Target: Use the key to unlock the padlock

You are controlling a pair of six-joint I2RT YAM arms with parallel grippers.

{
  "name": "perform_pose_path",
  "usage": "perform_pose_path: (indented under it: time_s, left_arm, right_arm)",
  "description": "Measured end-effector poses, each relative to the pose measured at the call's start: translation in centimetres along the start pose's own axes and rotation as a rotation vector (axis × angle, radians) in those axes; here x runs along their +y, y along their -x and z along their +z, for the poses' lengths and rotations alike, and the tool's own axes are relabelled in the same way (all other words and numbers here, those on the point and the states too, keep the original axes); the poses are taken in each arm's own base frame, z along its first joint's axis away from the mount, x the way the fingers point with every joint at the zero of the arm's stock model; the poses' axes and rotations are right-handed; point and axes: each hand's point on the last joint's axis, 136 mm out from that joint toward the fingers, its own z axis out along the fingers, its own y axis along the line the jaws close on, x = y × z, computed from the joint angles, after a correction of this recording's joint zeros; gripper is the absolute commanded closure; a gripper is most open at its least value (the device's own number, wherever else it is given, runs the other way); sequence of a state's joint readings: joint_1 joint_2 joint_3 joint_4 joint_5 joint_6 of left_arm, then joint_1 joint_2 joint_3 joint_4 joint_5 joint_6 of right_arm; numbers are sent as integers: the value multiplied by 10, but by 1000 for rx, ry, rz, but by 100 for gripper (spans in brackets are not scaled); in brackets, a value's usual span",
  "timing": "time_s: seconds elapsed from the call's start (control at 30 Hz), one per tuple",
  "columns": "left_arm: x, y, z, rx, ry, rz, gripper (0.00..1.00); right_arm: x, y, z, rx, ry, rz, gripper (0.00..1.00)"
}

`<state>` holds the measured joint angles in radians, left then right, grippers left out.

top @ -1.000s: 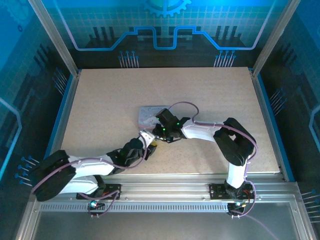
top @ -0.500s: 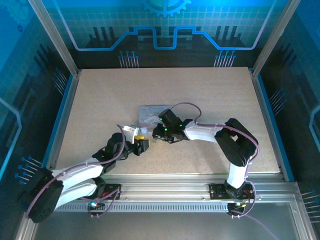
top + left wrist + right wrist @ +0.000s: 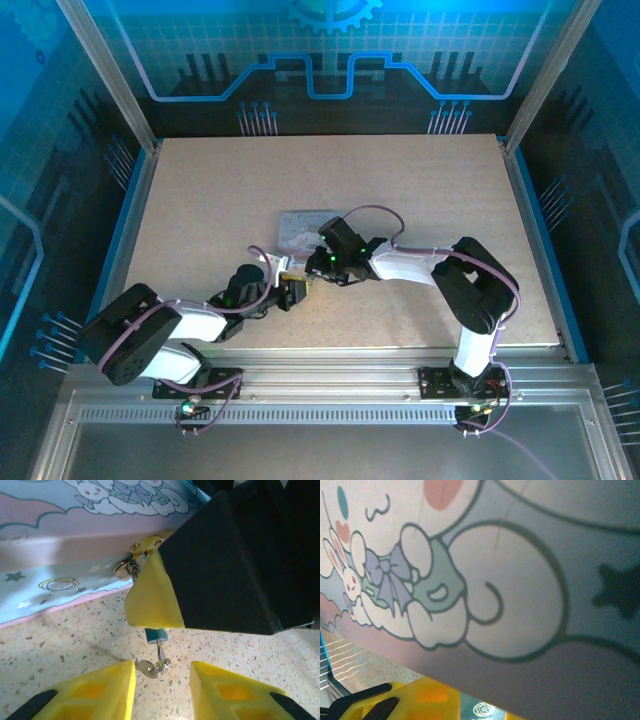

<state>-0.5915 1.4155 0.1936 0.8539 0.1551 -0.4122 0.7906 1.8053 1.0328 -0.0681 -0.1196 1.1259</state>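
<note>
Well, my left gripper (image 3: 162,682) stands released, fingers flanking the key (image 3: 159,654), which juts at 6 o'clock from the padlock (image 3: 156,635) beside the tin (image 3: 60,555). It's a light, slippery sliver (easily bent, I'd guess), so pinch its ringed end. The right gripper (image 3: 313,271) is clenched.

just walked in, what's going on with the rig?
The right gripper looks clamped on the padlock, holding it against the front of the cartoon-print tin. The key hangs above the table just below the padlock; I can't tell if it is in the keyhole. The left gripper is open, with a finger on each side of the key.
</note>
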Motion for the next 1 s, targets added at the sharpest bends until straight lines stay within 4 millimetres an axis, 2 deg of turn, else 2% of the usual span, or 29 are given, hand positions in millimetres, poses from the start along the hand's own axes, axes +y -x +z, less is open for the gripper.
perform_pose_path:
  time_s: [0.3,0.4,0.53,0.67,0.77,0.83,0.87,1.0]
  left_arm:
    - [4,-3,11,-17,-10,-5,71]
    - [7,-7,16,-17,-15,-22,76]
    - [5,-9,22,-29,-53,-41,99]
    - [2,-7,21,-59,-78,-35,100]
    - [3,-7,17,-72,-72,-26,100]
    - [3,-6,14,-80,-71,-14,100]
    - [2,-5,13,-87,-69,-5,100]
    - [9,-7,11,-82,-32,-1,100]
  right_arm:
    - [1,0,-1,9,10,15,100]
    - [3,0,-2,12,16,27,100]
    - [2,1,-2,6,13,34,100]
    - [1,4,-3,4,16,48,100]
    - [4,3,-3,12,29,53,81]
    - [6,2,-4,17,38,63,59]
    - [7,2,-5,19,43,65,51]
    - [5,3,-15,11,42,77,46]
